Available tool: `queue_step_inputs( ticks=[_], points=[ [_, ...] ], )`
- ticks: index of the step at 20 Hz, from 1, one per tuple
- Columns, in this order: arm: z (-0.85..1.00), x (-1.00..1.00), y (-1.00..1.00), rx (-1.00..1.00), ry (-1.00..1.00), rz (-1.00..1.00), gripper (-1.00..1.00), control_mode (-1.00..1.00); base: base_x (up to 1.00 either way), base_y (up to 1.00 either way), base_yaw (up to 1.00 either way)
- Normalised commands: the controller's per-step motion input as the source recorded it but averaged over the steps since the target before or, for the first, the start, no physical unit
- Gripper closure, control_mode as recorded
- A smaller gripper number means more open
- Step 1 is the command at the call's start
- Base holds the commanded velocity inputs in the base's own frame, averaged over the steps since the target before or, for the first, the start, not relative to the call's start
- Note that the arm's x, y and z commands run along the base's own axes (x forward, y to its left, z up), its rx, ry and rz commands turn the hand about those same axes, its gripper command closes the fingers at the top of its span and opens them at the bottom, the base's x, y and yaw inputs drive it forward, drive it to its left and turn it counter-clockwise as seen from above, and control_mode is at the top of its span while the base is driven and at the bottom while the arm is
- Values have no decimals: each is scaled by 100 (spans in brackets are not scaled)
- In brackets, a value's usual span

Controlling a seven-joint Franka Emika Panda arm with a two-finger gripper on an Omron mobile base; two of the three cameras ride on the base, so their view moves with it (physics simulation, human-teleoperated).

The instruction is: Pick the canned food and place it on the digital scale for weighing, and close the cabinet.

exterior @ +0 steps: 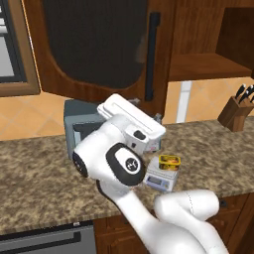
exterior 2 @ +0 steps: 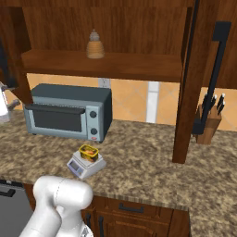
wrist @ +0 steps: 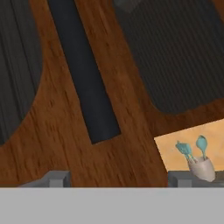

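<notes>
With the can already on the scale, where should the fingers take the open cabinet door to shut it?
On the cabinet door, take the vertical black bar handle, fingers either side of it, coming at the door's front face. It stands proud of the wood at the free edge.

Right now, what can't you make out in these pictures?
- Digital scale's display: left base view, too small to read.
- Toaster oven: left base view, the arm covers much of it.
- Cabinet door: right base view, seen edge-on.
</notes>
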Motion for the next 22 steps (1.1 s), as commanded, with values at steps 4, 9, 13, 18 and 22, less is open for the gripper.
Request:
queue_step_inputs(
  ticks=[4, 9, 13, 18, 22],
  points=[
    [0, 100, -69, 9, 8, 16, -100, -100, 0, 0, 0],
    [0, 100, -62, 12, 17, 12, -100, -100, 0, 0, 0],
    [0, 100, -54, 7, 10, 11, -100, -100, 0, 0, 0],
    [-2, 100, -51, 4, 4, 11, -100, -100, 0, 0, 0],
    [-1, 88, -40, 3, 2, 9, -100, -100, 0, 0, 0]
  ],
)
